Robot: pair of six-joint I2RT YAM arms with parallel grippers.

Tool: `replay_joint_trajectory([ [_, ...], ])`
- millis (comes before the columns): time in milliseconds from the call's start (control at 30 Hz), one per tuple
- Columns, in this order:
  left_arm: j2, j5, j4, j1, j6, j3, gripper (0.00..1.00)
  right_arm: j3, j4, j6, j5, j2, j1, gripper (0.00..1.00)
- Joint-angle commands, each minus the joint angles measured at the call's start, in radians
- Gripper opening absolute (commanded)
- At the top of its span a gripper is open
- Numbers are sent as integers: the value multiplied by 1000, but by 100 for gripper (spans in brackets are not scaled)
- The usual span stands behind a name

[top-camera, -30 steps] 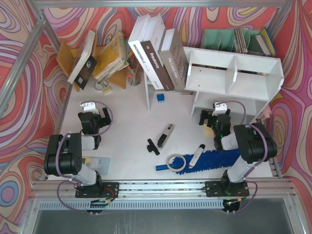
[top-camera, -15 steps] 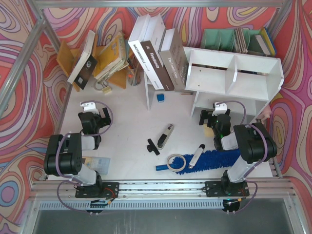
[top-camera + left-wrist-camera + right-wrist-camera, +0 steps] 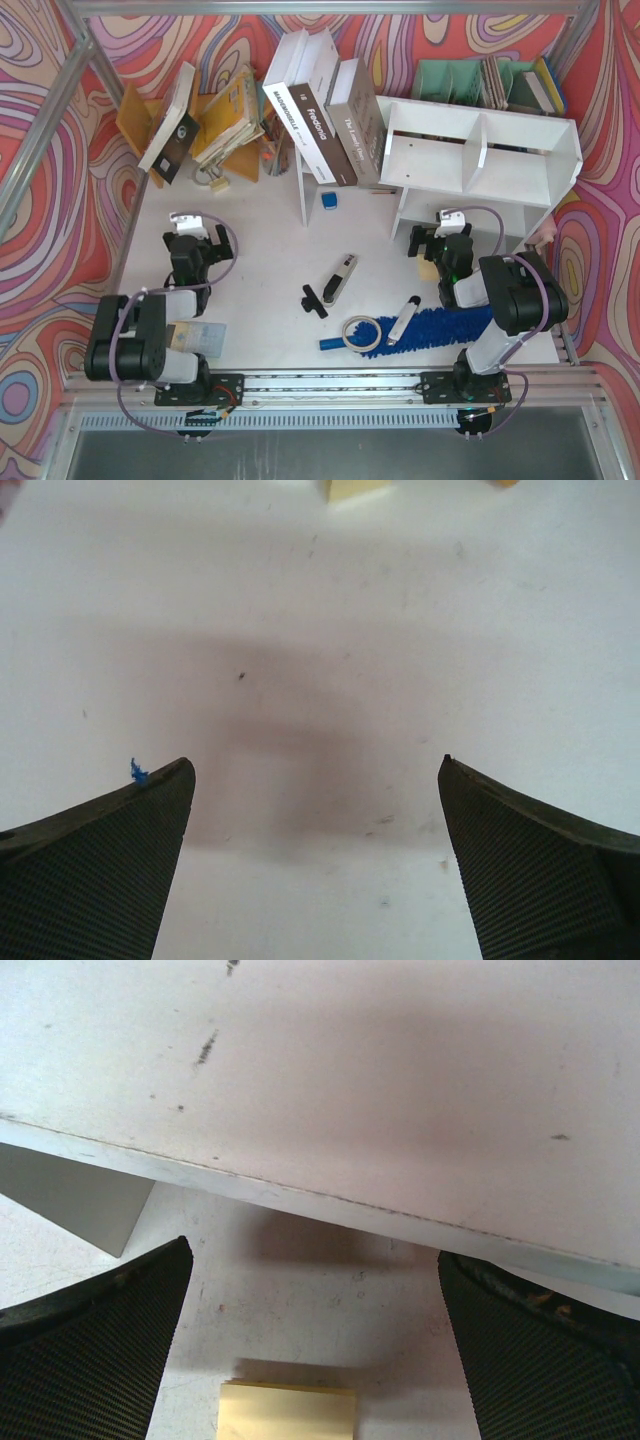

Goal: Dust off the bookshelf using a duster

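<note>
The white bookshelf (image 3: 480, 150) lies at the back right, its two compartments facing up. The blue duster (image 3: 440, 328) lies on the table at the front right, its blue handle pointing left under a tape roll. My right gripper (image 3: 443, 243) is open and empty just in front of the shelf's lower edge; the right wrist view shows the shelf panel (image 3: 380, 1080) ahead and a yellow note pad (image 3: 288, 1412) between my fingertips (image 3: 120, 1360). My left gripper (image 3: 192, 240) is open and empty over bare table at the left, with the white table (image 3: 320, 660) below it.
Large books (image 3: 320, 110) lean against the shelf's left side. An orange-brown stand (image 3: 215, 120) with books is at the back left, a green file rack (image 3: 470, 80) behind the shelf. A tape roll (image 3: 359, 333), marker-like tools (image 3: 340, 277), a black clip (image 3: 313, 299) and a blue block (image 3: 329, 201) lie mid-table.
My left arm has shifted slightly forward and to the right, away from its earlier pose. The right arm and the duster have not moved.
</note>
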Motion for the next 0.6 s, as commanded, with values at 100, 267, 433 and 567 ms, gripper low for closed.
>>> replay_joint_trajectory([
  [100, -216, -144, -55, -104, 65, -64, 98, 6, 6, -53, -80, -55, 8, 99],
  [267, -393, -161, -144, -140, 26, -95, 98, -13, -70, -51, -48, -163, 32, 99],
  [433, -590, -180, -283, -182, -34, -91, 98, -32, -204, -28, -18, -283, 66, 99],
  [567, -684, -156, -368, -185, -116, -77, 98, -58, -306, -16, -18, -411, 93, 99],
])
